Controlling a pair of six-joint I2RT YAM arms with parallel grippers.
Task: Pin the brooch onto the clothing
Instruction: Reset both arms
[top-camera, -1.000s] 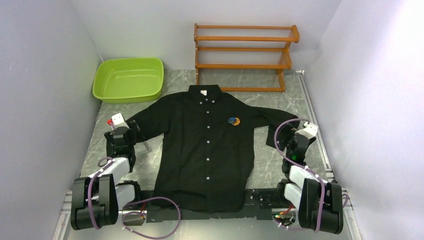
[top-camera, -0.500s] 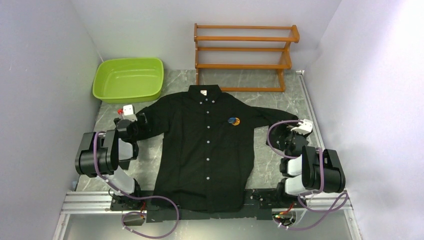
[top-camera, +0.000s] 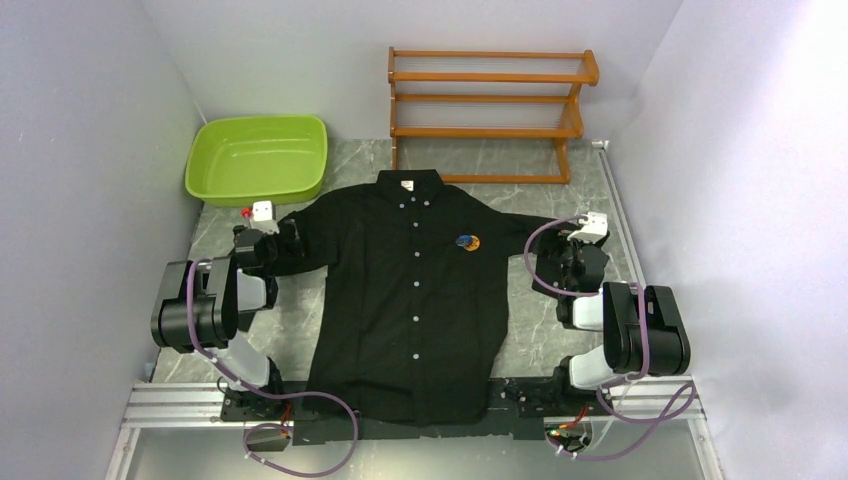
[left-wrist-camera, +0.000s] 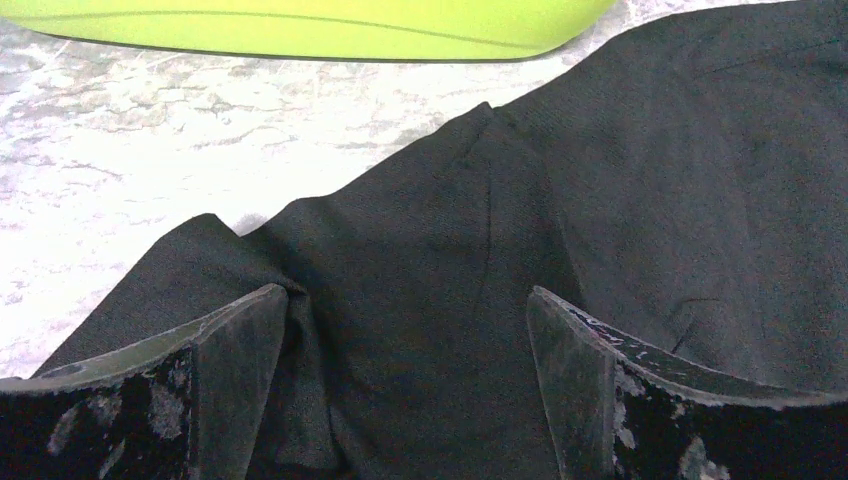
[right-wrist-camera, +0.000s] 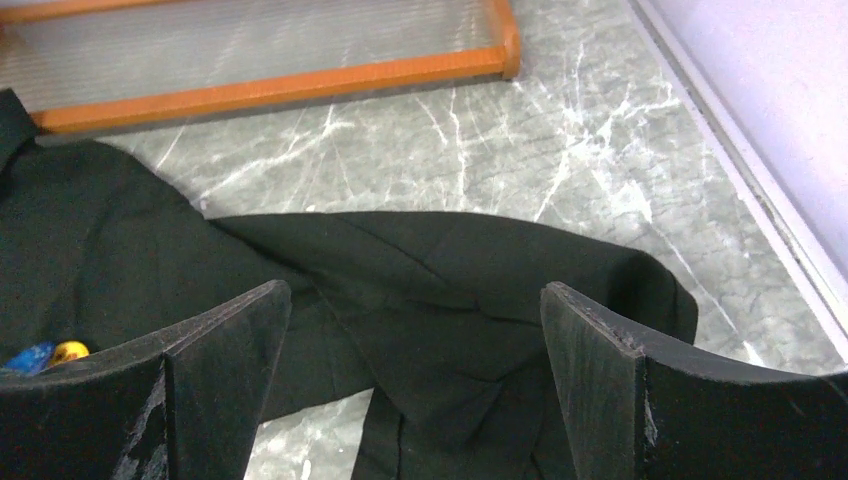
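Grey marbled table (top-camera: 560, 190) fills the middle of the top view. On it we note the clothing (top-camera: 400, 320), a black button-up shirt lying flat and front-up; collar toward the top of the frame; sleeves out to left and right. At upper centre, behind the collar, a wooden rack (top-camera: 490, 115) stands against the back wall; at upper left a green basin (top-camera: 258, 158) sits near the shirt's shoulder.

Left gripper (left-wrist-camera: 405, 310) is over the sleeve at the left of the frame; jaws spread wide, black cloth below and between them, nothing gripped; whether the fingers touch the cloth we cannot tell. Right gripper (right-wrist-camera: 415, 300) is over the folded sleeve at the right of the frame; jaws likewise wide apart, holding nothing.

The brooch (top-camera: 468, 242), an orange disc with a small blue part adjoining on its left, sits on the shirt's chest just right of the button line; centre of the top view, lower left edge of the right wrist view; apart from both grippers.
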